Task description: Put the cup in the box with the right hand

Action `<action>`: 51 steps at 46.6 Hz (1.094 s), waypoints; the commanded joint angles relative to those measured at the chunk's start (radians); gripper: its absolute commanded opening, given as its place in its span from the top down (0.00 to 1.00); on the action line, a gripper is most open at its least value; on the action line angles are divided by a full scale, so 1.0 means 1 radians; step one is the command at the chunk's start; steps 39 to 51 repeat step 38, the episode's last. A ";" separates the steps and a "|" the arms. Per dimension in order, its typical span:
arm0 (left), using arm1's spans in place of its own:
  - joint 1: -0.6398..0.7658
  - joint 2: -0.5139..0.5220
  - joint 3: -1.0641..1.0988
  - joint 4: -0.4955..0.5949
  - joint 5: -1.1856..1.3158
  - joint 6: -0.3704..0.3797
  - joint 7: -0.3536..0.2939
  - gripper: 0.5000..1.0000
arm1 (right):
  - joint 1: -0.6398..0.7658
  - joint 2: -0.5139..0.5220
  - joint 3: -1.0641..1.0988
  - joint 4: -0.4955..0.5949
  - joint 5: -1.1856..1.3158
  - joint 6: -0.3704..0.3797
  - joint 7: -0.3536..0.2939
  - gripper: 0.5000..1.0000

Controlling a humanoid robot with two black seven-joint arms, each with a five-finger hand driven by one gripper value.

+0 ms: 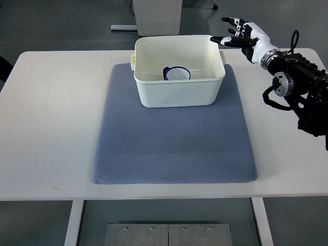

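Note:
A white cup with a blue rim (177, 73) lies inside the white plastic box (179, 95), near the middle of its floor. The box stands on the far part of a blue-grey mat (174, 148). My right hand (237, 34) hovers at the box's far right corner, just above and beside the rim, fingers spread and holding nothing. Its black arm (302, 87) comes in from the right edge. The left arm does not show.
The mat lies on a white table (51, 128). Behind the table stands a white cabinet base (156, 15) on a grey floor. A dark object (4, 69) pokes in at the left edge.

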 commanded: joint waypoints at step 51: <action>0.000 0.000 0.000 0.001 0.000 0.000 0.000 0.00 | -0.273 -0.111 0.205 0.002 0.169 0.039 0.006 0.00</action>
